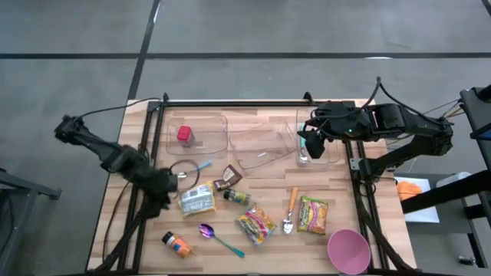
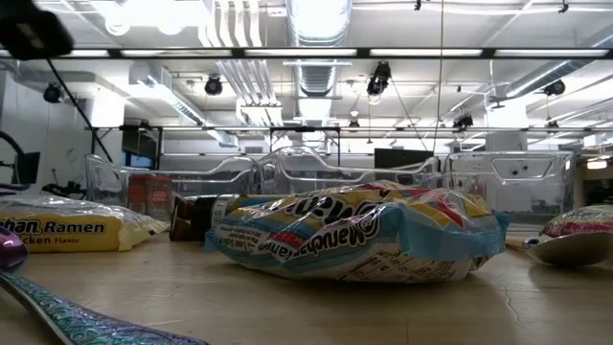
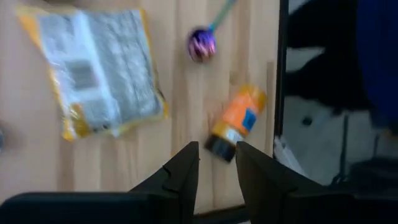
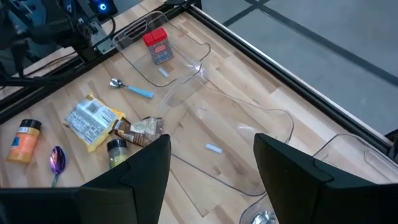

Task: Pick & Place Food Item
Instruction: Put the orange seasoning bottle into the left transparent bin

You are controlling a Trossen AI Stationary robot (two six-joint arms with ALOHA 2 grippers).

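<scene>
My left gripper [image 1: 164, 193] [image 3: 216, 163] hovers open by a narrow gap and empty over the table's left side, next to the yellow ramen packet [image 1: 198, 199] [image 3: 99, 71]. The orange spice bottle [image 3: 236, 121] [image 1: 176, 244] lies on its side just beyond the fingertips. My right gripper [image 1: 308, 142] [image 4: 211, 168] is half open and empty above the right clear bin [image 1: 322, 153]. A red item [image 1: 184, 134] [image 4: 157, 45] lies in the left clear bin [image 1: 197, 136]. A colourful ramen packet [image 1: 255, 225] [image 2: 364, 235] lies flat at the table's middle.
On the table lie a purple spoon [image 1: 209, 231], a blue-handled spoon [image 1: 198, 166], a brown packet [image 1: 228, 178], a black-lidded jar [image 1: 236, 197], a wooden-handled spoon [image 1: 290, 211], a green and red bag [image 1: 312, 215] and a pink bowl [image 1: 349, 251]. A middle clear bin [image 1: 261, 146] stands between the two others.
</scene>
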